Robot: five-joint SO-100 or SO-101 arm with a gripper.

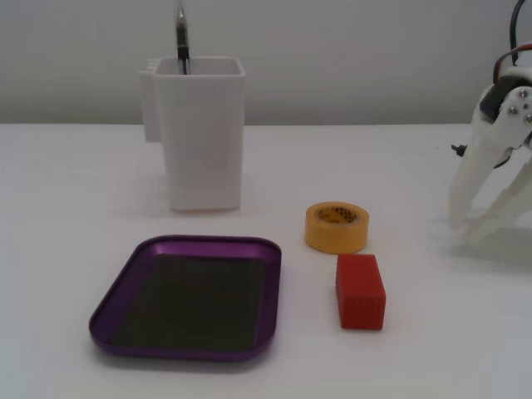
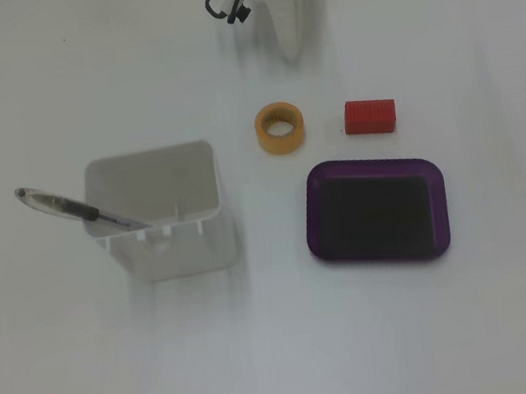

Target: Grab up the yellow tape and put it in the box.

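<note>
The yellow tape [image 1: 336, 237] lies flat on the white table, hollow core up, and also shows in the other fixed view [image 2: 262, 133]. The purple tray, the box [image 1: 191, 299], lies empty to its lower left; in the other fixed view [image 2: 376, 210] it lies to the tape's lower right. My white gripper [image 1: 465, 230] hangs tips-down near the table at the far right, well apart from the tape. It enters from the top edge above the tape in the other fixed view [image 2: 293, 52]. Its fingers look closed together and hold nothing.
A red block [image 1: 361, 291] stands just beside the tape and the tray's corner, also in the other fixed view [image 2: 370, 115]. A tall white container [image 1: 204, 133] with a pen [image 1: 181, 33] in it stands behind the tray.
</note>
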